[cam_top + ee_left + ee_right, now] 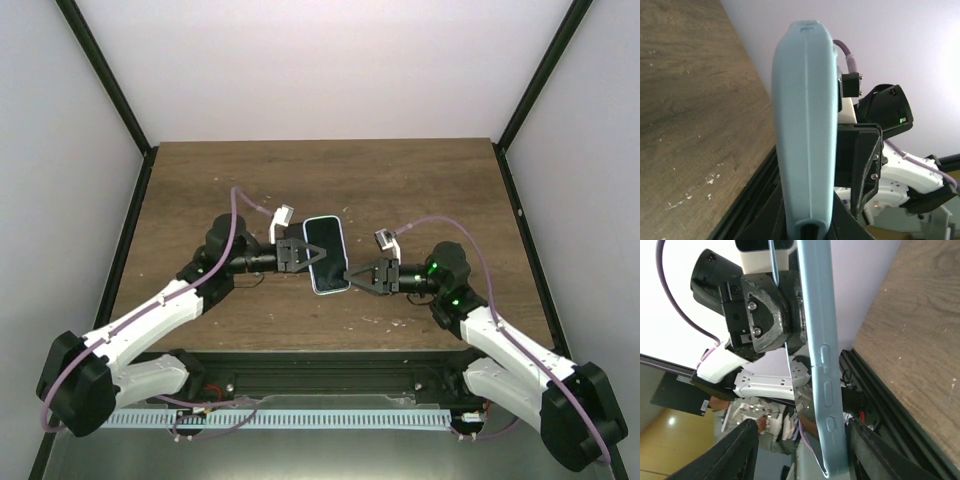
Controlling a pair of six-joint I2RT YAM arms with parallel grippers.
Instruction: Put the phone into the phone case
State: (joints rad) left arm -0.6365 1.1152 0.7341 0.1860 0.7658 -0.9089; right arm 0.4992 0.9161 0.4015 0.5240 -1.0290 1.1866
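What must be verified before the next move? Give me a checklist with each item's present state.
1. Left end effector shut on the phone case: ok.
2. Right end effector gripping the phone case: not ok; its fingers stand open on either side of the edge.
3. Phone lying in the phone case, screen up: ok.
4. Every corner of the phone fully seated: cannot tell.
5. The two end effectors apart from each other: ok.

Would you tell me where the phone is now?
In the top view, the phone is over the table's centre, its left edge in the left gripper, the right gripper at its near-right corner.
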